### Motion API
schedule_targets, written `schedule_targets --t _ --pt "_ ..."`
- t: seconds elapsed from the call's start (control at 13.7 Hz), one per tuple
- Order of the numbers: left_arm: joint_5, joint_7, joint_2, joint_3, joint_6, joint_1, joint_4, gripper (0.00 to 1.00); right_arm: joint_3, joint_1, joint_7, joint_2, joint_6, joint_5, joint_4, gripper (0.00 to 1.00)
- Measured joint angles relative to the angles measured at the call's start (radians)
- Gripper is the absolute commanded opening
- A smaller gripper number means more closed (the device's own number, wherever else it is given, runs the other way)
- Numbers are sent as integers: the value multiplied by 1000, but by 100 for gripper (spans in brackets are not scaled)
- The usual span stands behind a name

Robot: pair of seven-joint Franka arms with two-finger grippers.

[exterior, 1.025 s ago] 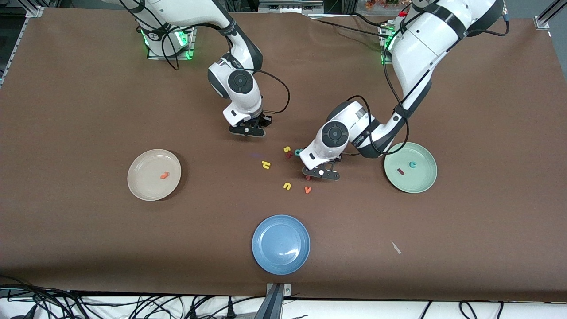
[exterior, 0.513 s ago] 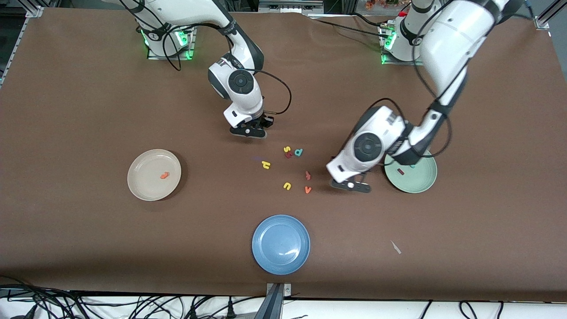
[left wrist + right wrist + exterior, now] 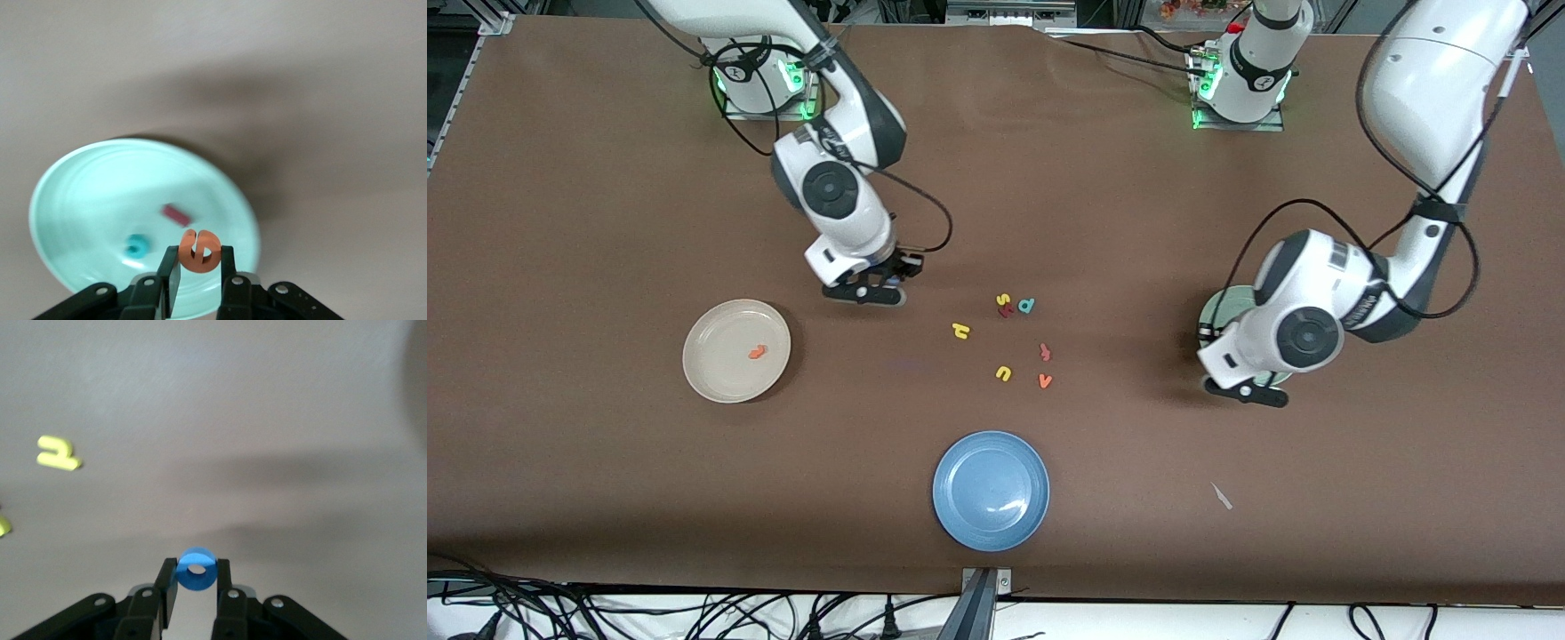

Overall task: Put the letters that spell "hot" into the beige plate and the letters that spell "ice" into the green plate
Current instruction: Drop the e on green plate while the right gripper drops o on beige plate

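My left gripper (image 3: 1245, 391) (image 3: 199, 259) is shut on the orange "e" (image 3: 199, 251) and hangs over the rim of the green plate (image 3: 1211, 313) (image 3: 87, 187). In that plate lie the dark red "i" (image 3: 177, 215) and the teal "c" (image 3: 136, 247). My right gripper (image 3: 863, 292) (image 3: 196, 577) is shut on the blue "o" (image 3: 196, 569), over bare table between the loose letters and the beige plate (image 3: 704, 364). The orange "t" (image 3: 757, 352) lies in the beige plate. The yellow "h" (image 3: 960, 331) lies on the table.
Loose letters lie mid-table: a yellow "s" (image 3: 1002, 300), a teal "d" (image 3: 1027, 306), a yellow "u" (image 3: 1003, 373), an orange "v" (image 3: 1045, 381) and a reddish piece (image 3: 1044, 352). A blue plate (image 3: 991, 491) sits nearest the front camera. The left arm hides most of the green plate in the front view.
The left gripper has carried the orange "e" from the loose letters over to the green plate. The right gripper has moved with the blue "o" toward the beige plate.
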Motion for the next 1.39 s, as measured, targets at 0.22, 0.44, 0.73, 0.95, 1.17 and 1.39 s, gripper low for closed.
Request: schedule_targets --t 0.22,0.44,0.73,0.95,1.17,1.39 --pt "0 32 15 0 3 69 -39 10 -2 -101 -136 -2 -1 -57 -6 19" --pt "0 32 36 -2 7 71 -53 100 -10 -225 -318 -2 -1 -89 -9 19" --pt "0 32 37 -3 11 71 -51 100 -33 -350 -496 5 34 -118 -12 22" --pt "0 32 32 -6 11 71 -36 100 -48 -400 -535 43 102 -150 -17 100" --pt "0 33 7 -40 -45 72 38 100 -59 -399 -513 64 131 -150 -17 100" --pt "0 33 -53 -91 -229 72 174 100 -52 -329 -354 59 133 -150 -11 100"
